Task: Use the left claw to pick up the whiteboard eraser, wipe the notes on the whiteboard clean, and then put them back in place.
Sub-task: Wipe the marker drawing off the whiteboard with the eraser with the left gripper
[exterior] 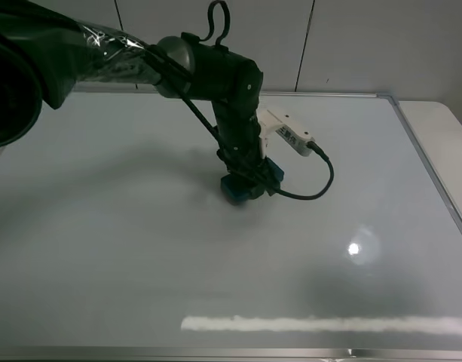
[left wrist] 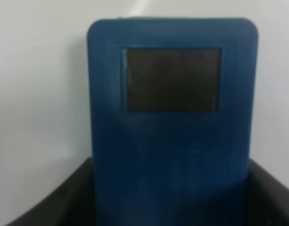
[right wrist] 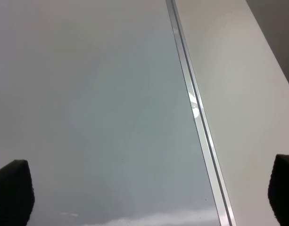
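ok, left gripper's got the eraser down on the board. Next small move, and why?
Probably lift the whiteboard eraser just off the whiteboard: the left gripper grips it, no red marks show around it, and only the spot underneath is hidden.

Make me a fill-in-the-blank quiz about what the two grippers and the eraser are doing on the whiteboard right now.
1. The left gripper holds the eraser, while the right gripper holds ____.
2. The right gripper is ____, not shut.
3. Around the eraser, the whiteboard shows ____ red marks.
Missing words: nothing; open; no.
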Motion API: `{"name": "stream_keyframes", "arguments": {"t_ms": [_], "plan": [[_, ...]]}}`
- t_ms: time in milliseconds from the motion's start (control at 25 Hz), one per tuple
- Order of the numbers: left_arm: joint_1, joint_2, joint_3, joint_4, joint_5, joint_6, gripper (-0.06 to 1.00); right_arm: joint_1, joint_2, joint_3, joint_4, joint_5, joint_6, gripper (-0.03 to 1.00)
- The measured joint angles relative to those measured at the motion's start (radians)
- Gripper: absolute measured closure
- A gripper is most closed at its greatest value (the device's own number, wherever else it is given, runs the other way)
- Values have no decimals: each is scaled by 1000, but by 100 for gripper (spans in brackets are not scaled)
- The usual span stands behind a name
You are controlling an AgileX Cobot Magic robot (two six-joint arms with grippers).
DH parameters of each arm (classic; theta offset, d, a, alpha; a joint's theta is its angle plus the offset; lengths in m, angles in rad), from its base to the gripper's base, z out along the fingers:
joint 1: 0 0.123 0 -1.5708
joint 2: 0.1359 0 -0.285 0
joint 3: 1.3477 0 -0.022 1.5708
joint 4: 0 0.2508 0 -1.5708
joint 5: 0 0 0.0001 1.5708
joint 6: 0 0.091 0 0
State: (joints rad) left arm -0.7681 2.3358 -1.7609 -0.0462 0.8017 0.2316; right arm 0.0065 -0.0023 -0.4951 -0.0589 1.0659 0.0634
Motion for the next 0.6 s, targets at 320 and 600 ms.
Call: {"name": "stream_keyframes", "arguments": {"t_ms": [320, 600], "plan": [[-73, 6, -11, -14, 12, 3, 39, 0, 0, 0, 0, 0, 0, -2], [28, 6, -11, 2, -41, 7, 39, 0, 0, 0, 0, 0, 0, -2]]}}
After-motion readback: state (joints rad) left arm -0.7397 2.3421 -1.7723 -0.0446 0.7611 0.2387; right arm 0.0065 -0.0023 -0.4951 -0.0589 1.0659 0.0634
